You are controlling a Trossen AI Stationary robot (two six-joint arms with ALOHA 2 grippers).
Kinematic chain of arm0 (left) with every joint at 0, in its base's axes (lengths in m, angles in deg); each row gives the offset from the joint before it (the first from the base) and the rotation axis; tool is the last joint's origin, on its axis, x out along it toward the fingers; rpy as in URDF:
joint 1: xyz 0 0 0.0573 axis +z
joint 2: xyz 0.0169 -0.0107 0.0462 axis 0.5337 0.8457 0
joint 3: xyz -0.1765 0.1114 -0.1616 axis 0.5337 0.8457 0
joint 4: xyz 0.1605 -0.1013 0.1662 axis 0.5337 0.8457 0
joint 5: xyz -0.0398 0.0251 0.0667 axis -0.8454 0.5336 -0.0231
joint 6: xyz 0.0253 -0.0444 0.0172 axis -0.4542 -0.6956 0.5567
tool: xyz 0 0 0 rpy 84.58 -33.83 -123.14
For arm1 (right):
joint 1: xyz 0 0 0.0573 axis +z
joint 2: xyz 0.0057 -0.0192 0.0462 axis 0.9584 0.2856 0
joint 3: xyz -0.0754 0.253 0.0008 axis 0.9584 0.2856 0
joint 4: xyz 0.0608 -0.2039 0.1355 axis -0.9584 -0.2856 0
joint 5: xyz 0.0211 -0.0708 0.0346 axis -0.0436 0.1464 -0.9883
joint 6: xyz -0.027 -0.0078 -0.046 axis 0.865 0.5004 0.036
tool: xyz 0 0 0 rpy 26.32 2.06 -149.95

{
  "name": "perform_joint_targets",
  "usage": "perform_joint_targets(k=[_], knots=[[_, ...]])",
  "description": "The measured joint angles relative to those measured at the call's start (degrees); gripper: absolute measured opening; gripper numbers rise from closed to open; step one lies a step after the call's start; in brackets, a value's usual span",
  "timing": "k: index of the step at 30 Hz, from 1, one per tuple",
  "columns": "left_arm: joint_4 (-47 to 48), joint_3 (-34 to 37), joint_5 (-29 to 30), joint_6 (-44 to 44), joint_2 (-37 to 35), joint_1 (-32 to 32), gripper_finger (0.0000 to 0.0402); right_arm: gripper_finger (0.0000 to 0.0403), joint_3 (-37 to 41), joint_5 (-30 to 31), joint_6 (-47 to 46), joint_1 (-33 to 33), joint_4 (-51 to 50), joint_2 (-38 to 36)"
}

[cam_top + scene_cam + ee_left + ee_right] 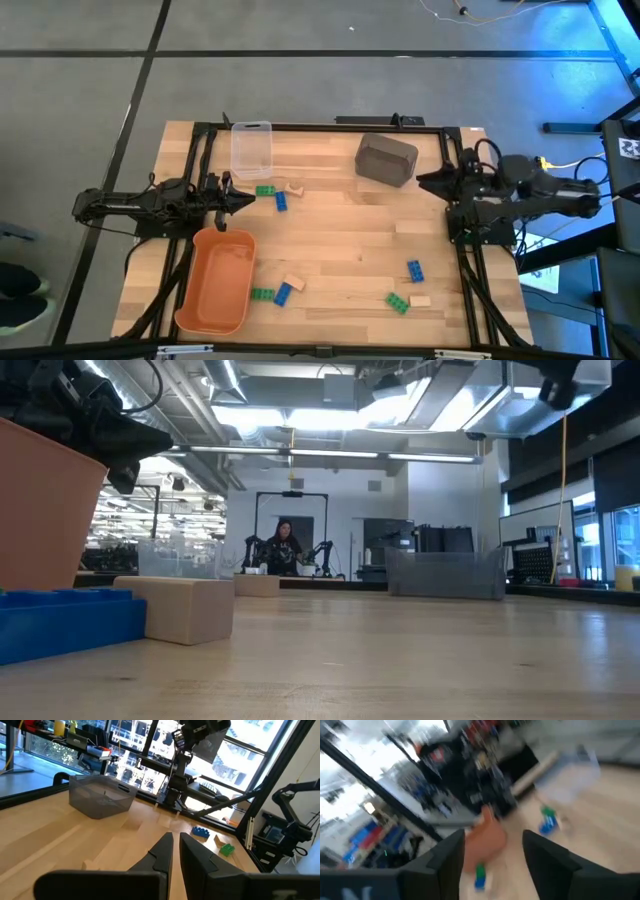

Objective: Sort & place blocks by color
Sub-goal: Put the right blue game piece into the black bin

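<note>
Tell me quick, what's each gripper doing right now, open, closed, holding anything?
Left gripper: jaws nearly closed, holding nothing, at the table's left edge.
Right gripper: jaws open, empty, at the table's right edge.

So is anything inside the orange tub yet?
From above, the orange tub shows only its bare floor, no blocks. In the low view its wall hides the inside, so only the high view settles it.
</note>
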Motion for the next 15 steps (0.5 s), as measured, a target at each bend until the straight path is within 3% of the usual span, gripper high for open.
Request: perform_joint_targets(k=[6, 11, 15], knots=[[0.0, 0.0, 0.0, 0.0, 0.0, 0.0, 0.0025, 0.021, -9.0, -5.3, -7.1, 0.0, -16.1, 7.1], [0.0, 0.0, 0.0, 0.0, 0.0, 0.0, 0.0025, 0.021, -10.0, -10.7, -13.4, 0.0, -20.2, 12.1], [0.0, 0.0, 0.0, 0.0, 0.0, 0.0, 0.0025, 0.021, -9.1, -19.1, -20.3, 0.3, -22.7, 17.5]])
